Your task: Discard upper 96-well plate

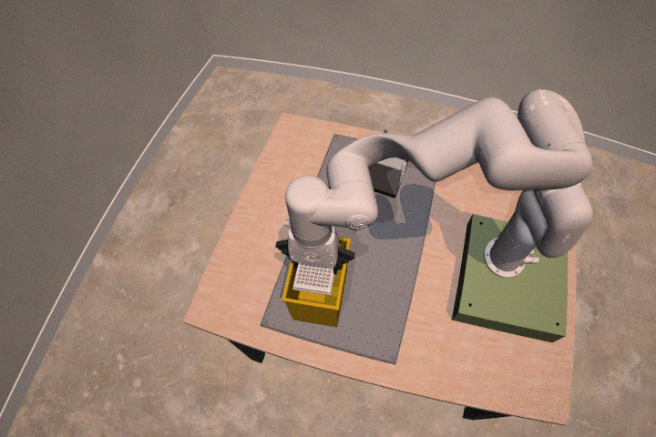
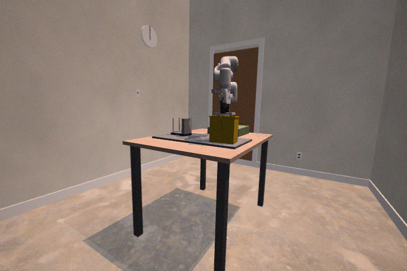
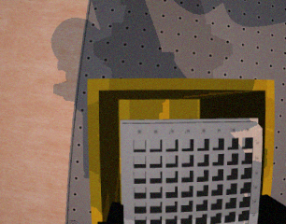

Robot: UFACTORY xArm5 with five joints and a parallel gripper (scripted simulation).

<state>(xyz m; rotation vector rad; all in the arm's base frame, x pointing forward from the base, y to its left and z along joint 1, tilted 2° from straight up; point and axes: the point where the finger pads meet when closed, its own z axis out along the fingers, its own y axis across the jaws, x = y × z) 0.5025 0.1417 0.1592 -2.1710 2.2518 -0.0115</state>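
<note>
The white 96-well plate [image 1: 313,278] hangs level just above the open top of the yellow bin W1 [image 1: 313,301], which stands upright on the grey perforated mat. My gripper [image 1: 314,256] points straight down over the bin, with its black fingers wide apart on the plate's two sides. In the wrist view the plate [image 3: 192,189] fills the lower middle between the fingers, with the bin's rim [image 3: 180,95] around and beyond it. The side view shows the gripper [image 2: 224,109] right above the bin [image 2: 223,129]. Rack K1 [image 1: 389,177] is partly hidden under my arm; its lower plate is not clearly visible.
Rack K1 [image 2: 182,126] stands at the far end of the grey mat [image 1: 375,288]. My arm's green base block [image 1: 512,278] sits on the right side of the wooden table.
</note>
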